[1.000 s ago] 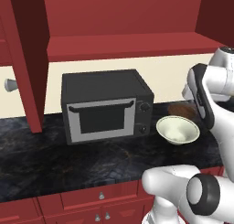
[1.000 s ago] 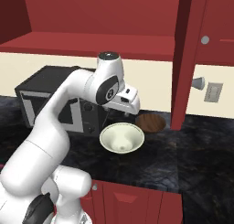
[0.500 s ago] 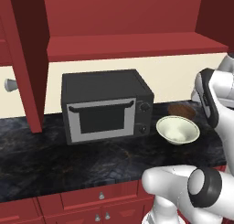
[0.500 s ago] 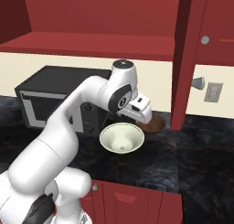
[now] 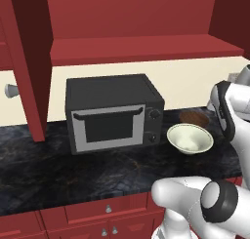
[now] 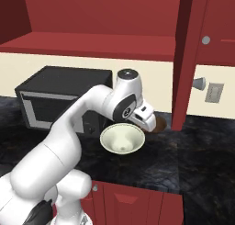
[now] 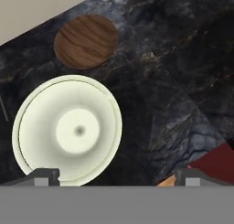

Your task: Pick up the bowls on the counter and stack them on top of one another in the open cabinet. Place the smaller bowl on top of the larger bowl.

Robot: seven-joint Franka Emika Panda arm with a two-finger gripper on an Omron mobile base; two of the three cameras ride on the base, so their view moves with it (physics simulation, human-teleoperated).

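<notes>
The larger bowl [image 7: 68, 129], cream-white with a flared rim, sits upright on the dark counter [image 7: 173, 81] to the right of the microwave. Just behind it by the wall lies the smaller bowl [image 7: 85, 41], dark brown and wood-grained. My gripper [image 7: 118, 176] hangs above the counter, open and holding nothing, with the cream bowl's rim beneath its left fingertip. From the sides, the cream bowl [image 5: 190, 138] [image 6: 122, 139] and the brown bowl [image 5: 194, 118] [image 6: 159, 125] stand close together, and my hand [image 6: 144, 118] hovers over them. The open cabinet [image 5: 141, 48] shows its bare red shelf above.
A black microwave [image 5: 113, 113] stands on the counter left of the bowls. An open cabinet door [image 6: 183, 59] hangs just right of the bowls, another [image 5: 29, 52] at the far left. Red drawers [image 5: 107, 211] run below the counter's front edge.
My hand has swung to the right and lower, from in front of the microwave's right end to above the two bowls. The bowls have not moved and the jaws stay open.
</notes>
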